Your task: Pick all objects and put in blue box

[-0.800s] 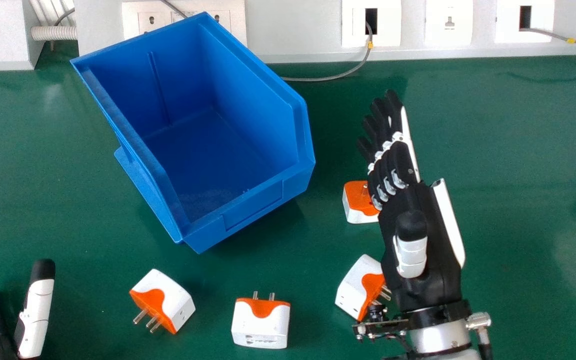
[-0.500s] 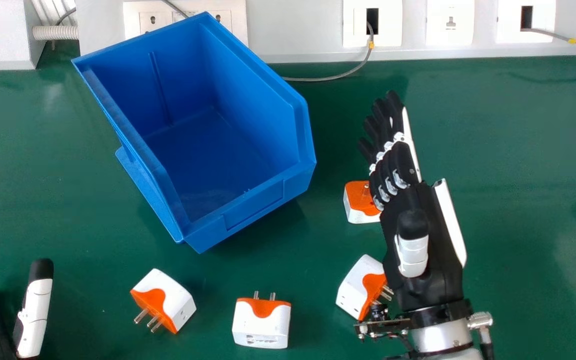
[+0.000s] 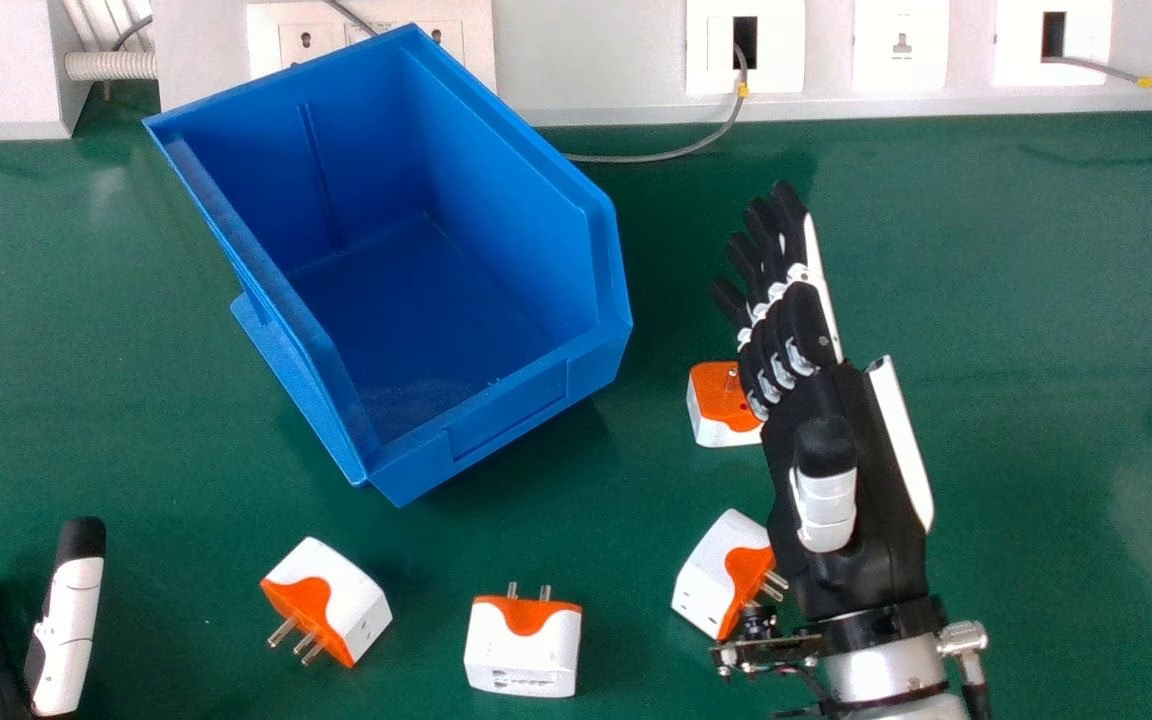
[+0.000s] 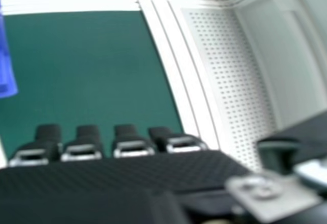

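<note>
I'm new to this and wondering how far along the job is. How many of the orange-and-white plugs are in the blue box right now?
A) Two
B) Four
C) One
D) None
D: the blue box has a bare floor, and the plugs in sight lie outside it on the green table.

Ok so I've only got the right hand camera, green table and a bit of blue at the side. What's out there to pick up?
Observer: Head view has four plug adapters, all outside the blue box: the left adapter, the middle adapter, the near right adapter and the far right adapter.

Operator: Anything in front of the far right adapter?

Observer: Yes, your right hand hides part of it in the head view. Whether the two touch, I can't tell.
</note>
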Controlling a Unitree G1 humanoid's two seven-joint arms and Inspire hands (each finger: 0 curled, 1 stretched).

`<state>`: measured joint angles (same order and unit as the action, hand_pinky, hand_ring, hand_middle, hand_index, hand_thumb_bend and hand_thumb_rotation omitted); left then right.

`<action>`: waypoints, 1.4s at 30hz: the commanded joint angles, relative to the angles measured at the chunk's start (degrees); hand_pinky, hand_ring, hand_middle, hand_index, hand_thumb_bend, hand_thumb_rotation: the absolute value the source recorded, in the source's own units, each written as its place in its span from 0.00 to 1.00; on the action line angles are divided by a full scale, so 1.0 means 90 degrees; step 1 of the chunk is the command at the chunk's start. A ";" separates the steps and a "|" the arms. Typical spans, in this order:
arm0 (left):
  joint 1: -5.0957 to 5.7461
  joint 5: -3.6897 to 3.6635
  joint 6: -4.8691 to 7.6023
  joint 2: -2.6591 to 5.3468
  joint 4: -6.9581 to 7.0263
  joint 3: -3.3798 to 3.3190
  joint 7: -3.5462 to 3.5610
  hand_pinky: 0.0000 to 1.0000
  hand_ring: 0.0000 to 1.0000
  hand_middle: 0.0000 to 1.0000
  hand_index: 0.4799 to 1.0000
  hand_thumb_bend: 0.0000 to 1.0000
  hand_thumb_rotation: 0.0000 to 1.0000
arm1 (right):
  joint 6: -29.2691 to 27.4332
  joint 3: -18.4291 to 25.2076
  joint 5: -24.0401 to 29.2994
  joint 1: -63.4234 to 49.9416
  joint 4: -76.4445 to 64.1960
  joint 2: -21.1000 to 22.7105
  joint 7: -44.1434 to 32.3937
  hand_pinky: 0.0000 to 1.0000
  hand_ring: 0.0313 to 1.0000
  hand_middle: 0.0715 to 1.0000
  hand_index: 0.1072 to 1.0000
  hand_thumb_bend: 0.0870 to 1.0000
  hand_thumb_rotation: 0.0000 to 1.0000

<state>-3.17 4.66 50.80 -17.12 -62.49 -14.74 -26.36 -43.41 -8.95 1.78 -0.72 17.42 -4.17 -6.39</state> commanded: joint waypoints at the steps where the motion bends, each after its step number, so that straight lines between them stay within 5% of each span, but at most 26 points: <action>1: 0.0231 0.0017 -0.0195 0.0020 -0.0134 0.0007 -0.0022 0.98 0.98 0.97 1.00 1.00 0.96 | -0.0074 0.0068 -0.0119 0.0102 -0.0206 -0.0017 0.0070 0.96 1.00 1.00 1.00 0.95 1.00; 5: 0.0243 0.0002 -0.0197 -0.0010 -0.0154 0.0003 0.0023 0.98 0.98 0.97 1.00 1.00 0.96 | 0.0024 0.0151 -0.0381 0.0143 -0.0241 0.0012 0.0237 0.95 0.99 1.00 1.00 0.96 1.00; 12: 0.0251 -0.0069 -0.0179 0.0038 -0.0181 -0.0035 0.0063 0.98 0.98 0.97 1.00 1.00 0.96 | 0.0736 0.0383 -0.1129 0.0240 -0.0660 0.0812 0.0209 0.96 1.00 1.00 1.00 0.95 1.00; 16: 0.0253 -0.0121 -0.0093 0.0101 -0.0189 -0.0067 0.0108 0.98 0.97 0.97 1.00 1.00 0.96 | 0.1491 0.0500 -0.3228 0.0294 -0.1362 0.1991 0.0367 0.97 1.00 1.00 1.00 0.94 0.98; 19: 0.0279 -0.0099 -0.0084 0.0112 -0.0185 -0.0059 0.0119 0.96 0.97 0.97 1.00 1.00 0.95 | 0.2656 0.0298 -0.4894 0.0185 -0.2438 0.2831 -0.0482 0.99 1.00 1.00 1.00 0.99 0.84; 24: 0.0305 -0.0027 -0.0077 0.0106 -0.0160 -0.0030 0.0032 0.97 0.98 0.97 1.00 1.00 0.95 | 0.4222 -0.0216 -0.5972 0.0182 -0.3654 0.3431 -0.2665 1.00 1.00 1.00 1.00 1.00 0.69; 28: 0.0298 -0.0017 -0.0100 0.0078 -0.0166 -0.0021 0.0013 0.97 0.97 0.97 1.00 0.99 0.96 | 0.4790 -0.0528 -0.6306 0.0318 -0.3866 0.3478 -0.3446 1.00 1.00 1.00 1.00 1.00 0.61; 31: 0.0290 -0.0081 -0.0096 0.0077 -0.0176 -0.0048 0.0090 0.97 0.98 0.97 1.00 1.00 0.96 | 0.4934 -0.0715 -0.6363 0.0379 -0.3814 0.3474 -0.3522 1.00 1.00 1.00 1.00 1.00 0.59; 35: 0.0279 -0.0064 -0.0119 0.0066 -0.0181 -0.0048 0.0076 0.97 0.98 0.97 1.00 1.00 0.96 | 0.4993 -0.0908 -0.6386 0.0465 -0.3602 0.3493 -0.3409 1.00 1.00 1.00 1.00 1.00 0.59; 38: 0.0266 -0.0023 -0.0135 0.0039 -0.0197 -0.0033 0.0033 0.97 0.97 0.97 1.00 1.00 0.96 | 0.4975 -0.1066 -0.6405 0.0523 -0.3300 0.3419 -0.3099 1.00 1.00 1.00 1.00 1.00 0.61; 42: 0.0253 -0.0107 -0.0109 0.0056 -0.0228 -0.0072 0.0124 0.98 0.97 0.97 1.00 1.00 0.96 | 0.4607 -0.1287 -0.6212 0.0658 -0.2316 0.3170 -0.1961 1.00 1.00 1.00 1.00 0.97 0.60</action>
<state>-2.66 4.42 51.82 -16.90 -62.87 -15.01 -25.70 -0.41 -19.75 -54.96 3.70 -6.11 25.41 -27.88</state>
